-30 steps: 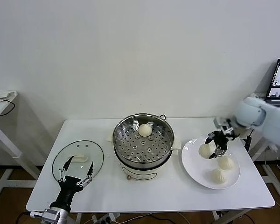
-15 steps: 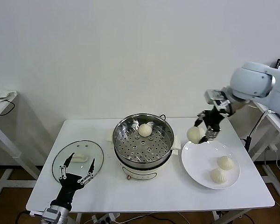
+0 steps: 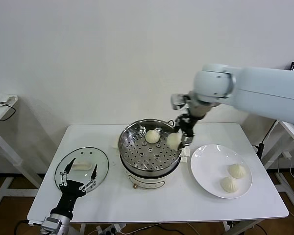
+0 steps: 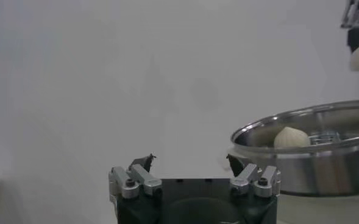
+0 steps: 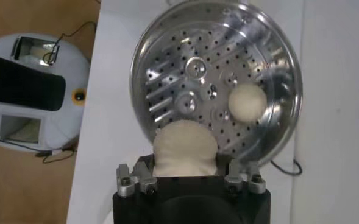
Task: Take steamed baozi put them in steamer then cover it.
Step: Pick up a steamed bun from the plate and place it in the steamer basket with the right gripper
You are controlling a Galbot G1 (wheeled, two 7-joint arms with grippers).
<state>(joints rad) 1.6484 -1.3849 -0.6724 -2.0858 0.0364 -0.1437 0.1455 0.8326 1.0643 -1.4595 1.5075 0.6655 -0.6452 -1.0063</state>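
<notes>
Our right gripper (image 3: 179, 136) grips one baozi (image 3: 174, 141) above the steamer (image 3: 150, 147), 3 o'clock rim; left gripper (image 3: 78, 179) open.

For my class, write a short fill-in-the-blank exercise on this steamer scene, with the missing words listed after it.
1. The right gripper carries one bun over the steamer's ____.
2. The number of buns lying on the plate is ____.
3. The number of buns already lying on the steamer tray is ____.
4. The glass lid lies flat on the table, near the open ____ gripper.

Missing words: rim; two; one; left
</notes>
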